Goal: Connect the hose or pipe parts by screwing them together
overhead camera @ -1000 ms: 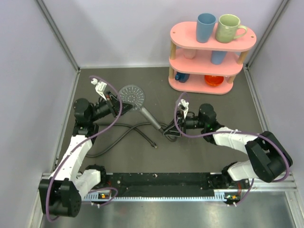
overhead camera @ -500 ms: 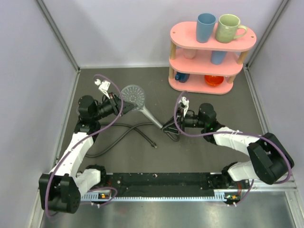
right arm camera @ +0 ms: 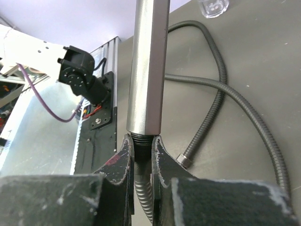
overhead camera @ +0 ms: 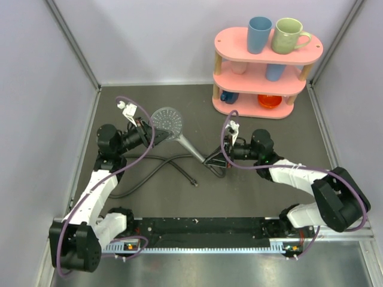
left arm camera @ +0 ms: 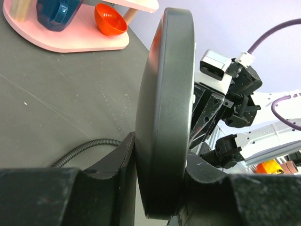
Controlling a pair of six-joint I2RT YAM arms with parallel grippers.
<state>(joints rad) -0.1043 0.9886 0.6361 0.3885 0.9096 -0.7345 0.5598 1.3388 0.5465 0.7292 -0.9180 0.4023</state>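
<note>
The shower head point(overhead camera: 166, 121) is held off the table point(overhead camera: 257, 191), left of centre. Its round perforated face is tilted up toward the overhead camera, and its straight handle point(overhead camera: 190, 148) slopes down and to the right. In the left wrist view the head point(left arm camera: 164, 108) appears edge-on, with its rim seated between the two fingers. The left gripper point(overhead camera: 144, 130) is clamped on that rim from the left side.

The lower end of the handle point(right arm camera: 148, 66) shows a short threaded collar. One end of the hose point(right arm camera: 142, 193) sits directly below the collar, in line with the handle. The right gripper point(right arm camera: 141, 153) is pressed together on this joint, with both fingertips pinching the hose end just under the handle.

The rest of the hose point(overhead camera: 149, 164) lies in loose loops on the table between the two arms. Its free metal fitting point(overhead camera: 194, 183) rests on the surface, near the right gripper point(overhead camera: 213, 162) but apart from it.

A pink shelf point(overhead camera: 239, 84) stands at the far right corner. It carries a blue mug point(overhead camera: 259, 33) and a green mug point(overhead camera: 287, 34) on top and an orange bowl point(overhead camera: 269, 100) at the bottom.
</note>
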